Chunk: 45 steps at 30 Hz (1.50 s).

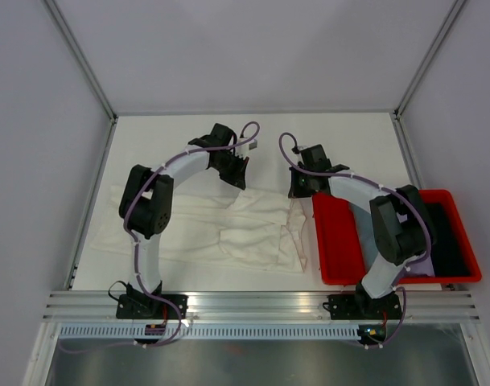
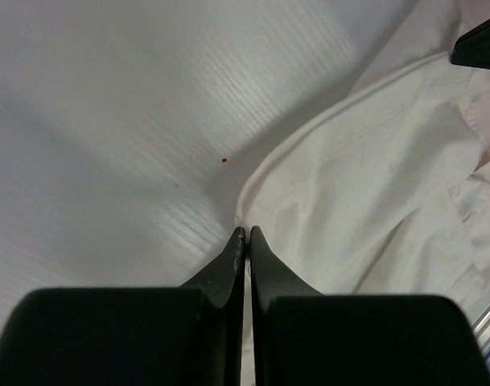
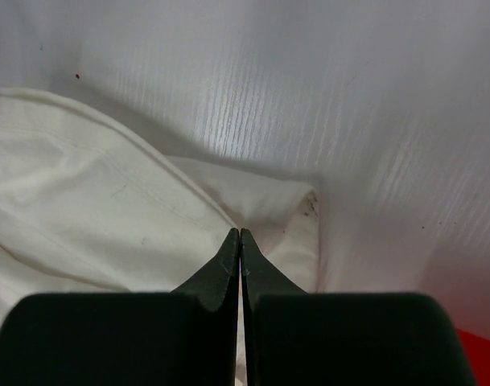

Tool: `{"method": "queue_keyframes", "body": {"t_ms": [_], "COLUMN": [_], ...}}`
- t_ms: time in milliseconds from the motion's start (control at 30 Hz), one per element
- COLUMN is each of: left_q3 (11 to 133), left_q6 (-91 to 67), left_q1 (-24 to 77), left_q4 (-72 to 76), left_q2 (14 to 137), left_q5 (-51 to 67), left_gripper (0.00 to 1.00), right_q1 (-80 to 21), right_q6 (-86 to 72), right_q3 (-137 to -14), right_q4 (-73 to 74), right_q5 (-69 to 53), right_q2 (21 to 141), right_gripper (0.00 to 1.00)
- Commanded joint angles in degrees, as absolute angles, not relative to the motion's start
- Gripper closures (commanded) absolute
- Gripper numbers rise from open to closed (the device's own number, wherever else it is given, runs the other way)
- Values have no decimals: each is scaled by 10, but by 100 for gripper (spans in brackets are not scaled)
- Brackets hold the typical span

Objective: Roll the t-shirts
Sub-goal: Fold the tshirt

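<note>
White ribbed table (image 1: pixel 341 141) w/ cream t-shirt (image 1: pixel 220 225); grey walls (image 1: pixel 27 121).

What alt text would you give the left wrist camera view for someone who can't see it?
Close-up from the left gripper: its two black fingers are closed together, apparently pinching the edge of a wrinkled cream t-shirt. The shirt fills the right side of the picture, lying on a white table.
</note>
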<state>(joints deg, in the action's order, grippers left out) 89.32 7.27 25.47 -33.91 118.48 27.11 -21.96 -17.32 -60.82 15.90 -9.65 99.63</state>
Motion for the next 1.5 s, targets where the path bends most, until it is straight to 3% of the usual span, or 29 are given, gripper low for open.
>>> {"method": "queue_keyframes", "body": {"t_ms": [0,300,567,1200,1467], "left_q3": [880,774,686,558,534], "left_q6": [83,119,195,326,374], "left_q1": [257,257,258,257,257], "left_q4": [-326,-304,-305,-316,-345], "left_q2": [1145,1060,988,944,927], "left_q5": [308,365,400,437,429], "left_gripper": [98,98,98,95,89], "right_q1": [-218,-221,-300,-348,-368], "right_q6": [-172,-194,-231,-288,-304], "right_q3": [-599,-540,-490,-373,-345], "right_q4": [156,170,177,116,101], "right_q5": [-112,-161,-143,-181,-197], "right_q2": [955,889,832,764,751], "right_gripper": [100,100,100,100,85]}}
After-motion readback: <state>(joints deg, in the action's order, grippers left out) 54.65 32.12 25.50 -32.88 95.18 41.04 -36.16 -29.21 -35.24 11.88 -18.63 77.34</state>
